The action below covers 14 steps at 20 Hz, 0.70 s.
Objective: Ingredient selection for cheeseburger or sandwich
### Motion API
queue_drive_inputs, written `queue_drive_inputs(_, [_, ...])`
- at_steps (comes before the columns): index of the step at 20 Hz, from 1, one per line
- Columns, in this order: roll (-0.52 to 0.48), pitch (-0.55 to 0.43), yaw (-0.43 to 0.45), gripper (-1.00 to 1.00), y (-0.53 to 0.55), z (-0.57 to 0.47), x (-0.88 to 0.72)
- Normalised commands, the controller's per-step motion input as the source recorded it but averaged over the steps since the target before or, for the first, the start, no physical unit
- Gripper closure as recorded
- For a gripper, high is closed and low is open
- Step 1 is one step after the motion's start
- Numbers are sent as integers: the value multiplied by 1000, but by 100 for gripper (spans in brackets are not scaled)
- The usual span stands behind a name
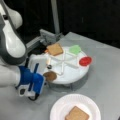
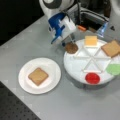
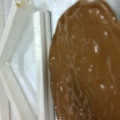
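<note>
The claw (image 2: 67, 43) was just above the patty (image 2: 71, 47), which lay at the edge of the divided tray (image 2: 75, 68); the claw was fully open. For a good grasp, it should stay tilted and close on the patty's edge.

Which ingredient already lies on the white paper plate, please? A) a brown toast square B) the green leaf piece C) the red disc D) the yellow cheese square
A: in both front views a brown toast square lies alone on the paper plate, while the cheese, red disc and green leaf sit in the divided tray.
</note>
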Motion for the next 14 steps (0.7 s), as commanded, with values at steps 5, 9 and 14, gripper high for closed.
queue_drive_inputs(5, [139,51,70,100,-162,-26,220])
queue_drive_inputs(9, [133,52,61,100,-168,-34,240])
queue_drive_inputs(14, [145,56,72,100,-123,-16,237])
